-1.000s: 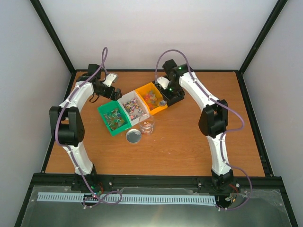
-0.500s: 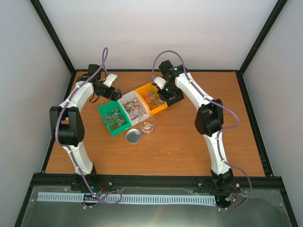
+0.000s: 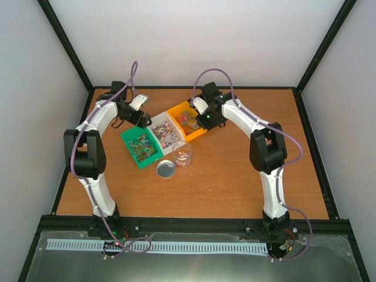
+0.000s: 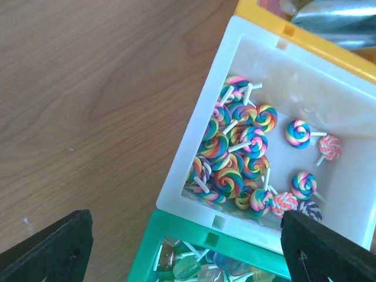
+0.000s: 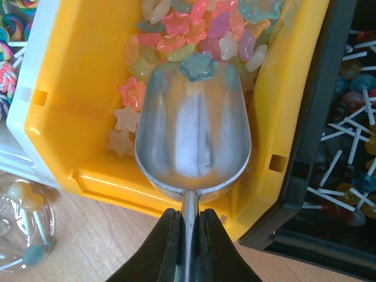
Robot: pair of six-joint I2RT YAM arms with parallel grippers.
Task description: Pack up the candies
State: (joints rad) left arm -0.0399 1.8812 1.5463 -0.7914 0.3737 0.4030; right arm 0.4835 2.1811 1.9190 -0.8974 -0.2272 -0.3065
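Tabletop [image 3: 235, 176]: right hand [image 5: 189, 235] swung scoop [image 5: 194, 135] over yellow bin [image 5: 76, 88].

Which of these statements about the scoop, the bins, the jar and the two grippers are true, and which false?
1. The right gripper is shut on the handle of a metal scoop. True.
2. The scoop rests in the green bin. False: it is in the yellow bin, among star-shaped candies.
3. The left gripper is open and holds nothing. True.
4. The jar has its lid on. False: the silver lid lies on the table beside the jar.
5. The white bin holds swirl lollipops. True.
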